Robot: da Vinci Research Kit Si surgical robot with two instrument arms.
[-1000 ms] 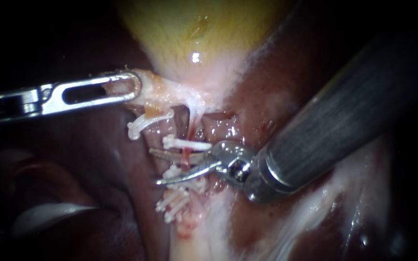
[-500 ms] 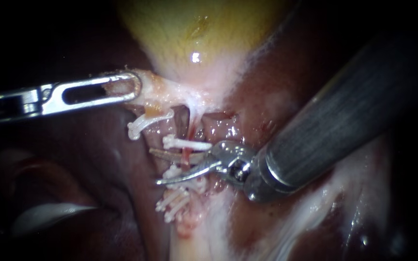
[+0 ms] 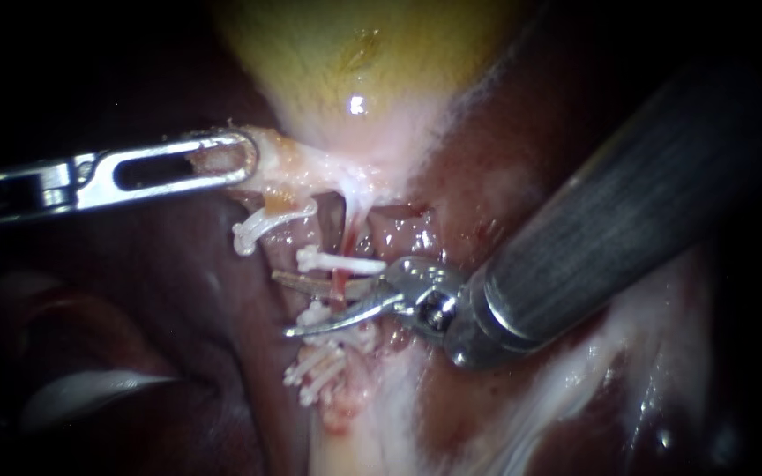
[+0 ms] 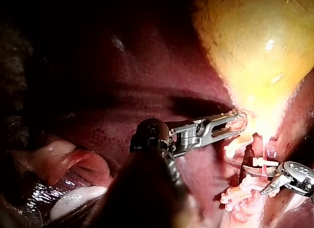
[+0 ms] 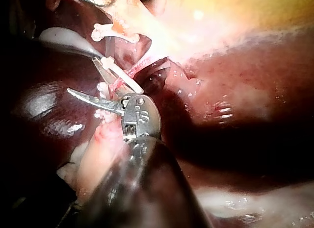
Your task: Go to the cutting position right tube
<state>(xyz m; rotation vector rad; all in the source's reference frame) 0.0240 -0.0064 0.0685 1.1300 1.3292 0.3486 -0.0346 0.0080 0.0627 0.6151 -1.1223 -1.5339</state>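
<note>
right tube (image 3: pixel 339 284) just below top clip (image 3: pixel 346 263) | right instrument (image 3: pixel 282 305) spread open astride it, below that clip | left instrument (image 3: pixel 244 159) clamped on gallbladder (image 3: pixel 354 53), above clip | advice: sit square across tube, clear of clip

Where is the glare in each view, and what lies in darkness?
Endoscope view: one glare spot on the gallbladder, dark margins at left. Left wrist view: the gallbladder glows bright, the liver is dim. Right wrist view: wet highlights on the liver.

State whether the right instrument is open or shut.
Open: the right instrument shows a gap between its two blades, with the tube lying in it.
</note>
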